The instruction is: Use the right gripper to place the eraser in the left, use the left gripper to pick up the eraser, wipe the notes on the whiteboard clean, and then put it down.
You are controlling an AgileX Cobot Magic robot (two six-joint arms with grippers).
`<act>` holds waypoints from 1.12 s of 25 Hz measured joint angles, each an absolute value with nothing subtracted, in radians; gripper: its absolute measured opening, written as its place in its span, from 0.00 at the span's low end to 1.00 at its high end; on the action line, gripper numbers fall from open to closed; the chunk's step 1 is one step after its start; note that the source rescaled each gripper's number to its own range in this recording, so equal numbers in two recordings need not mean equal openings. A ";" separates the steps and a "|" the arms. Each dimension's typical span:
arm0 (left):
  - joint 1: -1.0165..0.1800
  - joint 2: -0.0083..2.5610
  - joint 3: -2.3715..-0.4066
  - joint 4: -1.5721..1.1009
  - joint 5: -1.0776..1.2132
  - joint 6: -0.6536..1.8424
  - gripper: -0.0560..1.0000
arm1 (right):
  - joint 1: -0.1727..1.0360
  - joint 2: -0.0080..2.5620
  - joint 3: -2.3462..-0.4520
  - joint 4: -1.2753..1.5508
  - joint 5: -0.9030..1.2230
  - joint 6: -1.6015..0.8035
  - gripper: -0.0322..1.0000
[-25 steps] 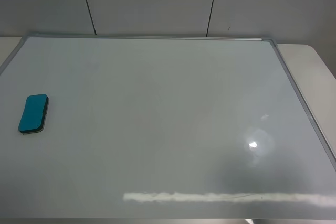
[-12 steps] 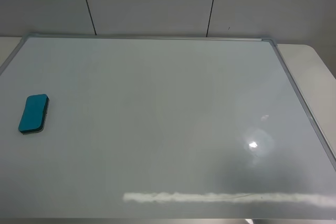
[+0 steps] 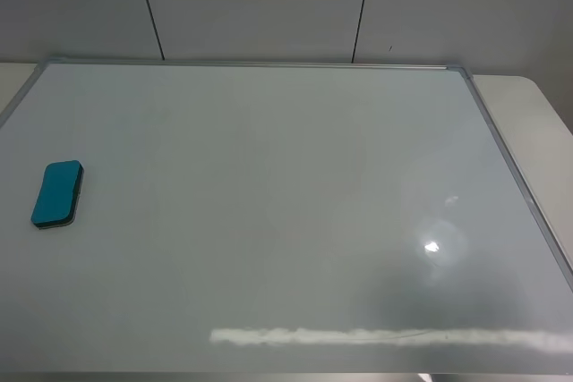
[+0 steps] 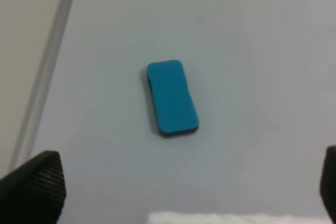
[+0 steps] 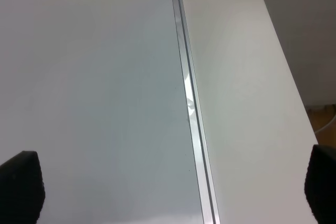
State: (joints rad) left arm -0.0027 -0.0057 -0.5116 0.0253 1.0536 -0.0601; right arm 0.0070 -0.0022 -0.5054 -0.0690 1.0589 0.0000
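Observation:
A teal eraser (image 3: 57,193) lies flat on the whiteboard (image 3: 286,203) near its left edge. No notes show on the board. Neither arm shows in the exterior high view. In the left wrist view the eraser (image 4: 171,97) lies on the board ahead of my left gripper (image 4: 181,192), which is open and empty, with only its two dark fingertips (image 4: 32,186) at the frame corners. My right gripper (image 5: 170,187) is open and empty above the board's right frame (image 5: 191,108); its fingertips (image 5: 20,184) show at the corners.
The whiteboard's metal frame (image 3: 515,176) runs along the right side, with a strip of white table (image 3: 537,114) beyond it. A grey wall (image 3: 269,2) stands behind the board. Light glare (image 3: 432,245) shows on the board at the lower right.

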 joint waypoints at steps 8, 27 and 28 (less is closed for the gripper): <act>-0.003 -0.006 -0.506 0.068 1.054 -0.072 0.97 | 0.007 -0.002 -0.505 -0.069 1.059 0.000 1.00; -0.003 -0.006 -0.506 0.070 1.054 -0.073 0.97 | 0.007 -0.002 -0.505 -0.069 1.059 0.000 1.00; -0.003 -0.006 -0.506 0.070 1.054 -0.073 0.97 | 0.007 -0.002 -0.505 -0.069 1.059 0.000 1.00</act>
State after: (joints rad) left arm -0.0027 -0.0057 -0.5058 0.0695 1.0537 -0.0729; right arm 0.0070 -0.0022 -0.5054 -0.0690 1.0589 0.0000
